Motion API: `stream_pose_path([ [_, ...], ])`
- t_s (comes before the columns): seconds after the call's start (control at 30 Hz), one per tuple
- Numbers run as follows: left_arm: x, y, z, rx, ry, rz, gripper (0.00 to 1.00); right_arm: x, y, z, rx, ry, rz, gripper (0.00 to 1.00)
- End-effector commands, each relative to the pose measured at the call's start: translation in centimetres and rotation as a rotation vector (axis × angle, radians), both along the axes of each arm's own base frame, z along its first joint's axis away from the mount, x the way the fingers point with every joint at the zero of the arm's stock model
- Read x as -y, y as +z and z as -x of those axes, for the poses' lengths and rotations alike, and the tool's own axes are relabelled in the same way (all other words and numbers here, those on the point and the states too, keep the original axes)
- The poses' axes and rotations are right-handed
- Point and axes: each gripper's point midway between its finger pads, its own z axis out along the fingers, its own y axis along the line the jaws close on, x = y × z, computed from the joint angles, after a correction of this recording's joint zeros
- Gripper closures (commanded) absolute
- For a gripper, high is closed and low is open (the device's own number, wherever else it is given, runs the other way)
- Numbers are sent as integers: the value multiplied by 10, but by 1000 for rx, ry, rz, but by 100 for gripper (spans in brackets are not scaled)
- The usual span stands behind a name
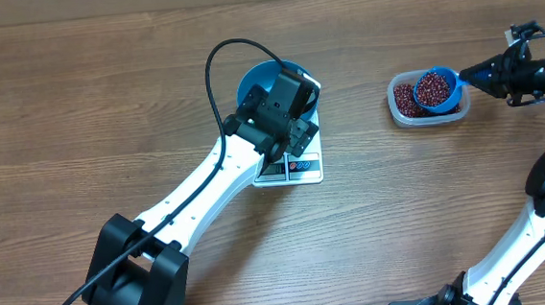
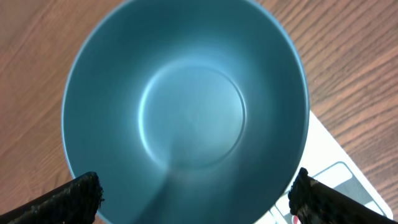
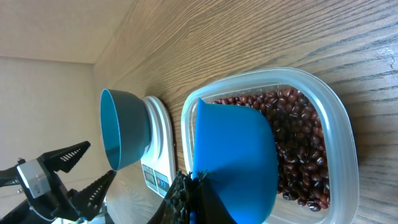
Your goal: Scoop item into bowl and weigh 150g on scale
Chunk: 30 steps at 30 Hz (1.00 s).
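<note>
Two arms work over a brown wood-grain table (image 1: 104,87), with a pale area (image 3: 43,31) past its edge in the right wrist view. Writing: the scale (image 1: 293,167) has its display and buttons on the edge nearest the left arm's base, too small to read. The left gripper (image 2: 198,179) has jaws spread wide, holds nothing, and hangs straight above the bowl (image 2: 186,112). The bowl sits upright on the scale, mouth facing up at the gripper, fingertips clear of the rim. The right gripper (image 1: 491,72) is clamped on the handle of a blue scoop (image 1: 436,90). The scoop's long axis runs straight out ahead of that gripper, cup end farthest away. The cup is heaped with beans (image 3: 298,143) and sits over a clear tub (image 1: 400,115) holding more. The tub is well apart from the scale.
</note>
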Motion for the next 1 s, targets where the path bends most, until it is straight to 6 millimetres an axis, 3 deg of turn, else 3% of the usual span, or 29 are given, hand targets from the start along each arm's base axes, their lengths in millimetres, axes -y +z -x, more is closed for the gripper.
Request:
stream_pose_path([
  [0.0, 4, 5, -8, 19, -18, 1, 1, -1, -4, -1, 3, 0, -31, 96],
  [0.23, 11, 14, -12, 37, -40, 30, 0, -1, -4, -1, 3, 0, -31, 96],
  [0.43, 6, 18, -22, 65, -21, 44, 0, -1, -4, -1, 3, 0, -30, 96],
  [0.63, -8, 7, -34, 55, 15, 30, 0, -1, -4, -1, 3, 0, -31, 96],
  [0.97, -4, 4, -32, 52, -15, 20, 0, -1, -4, -1, 2, 0, -31, 96],
])
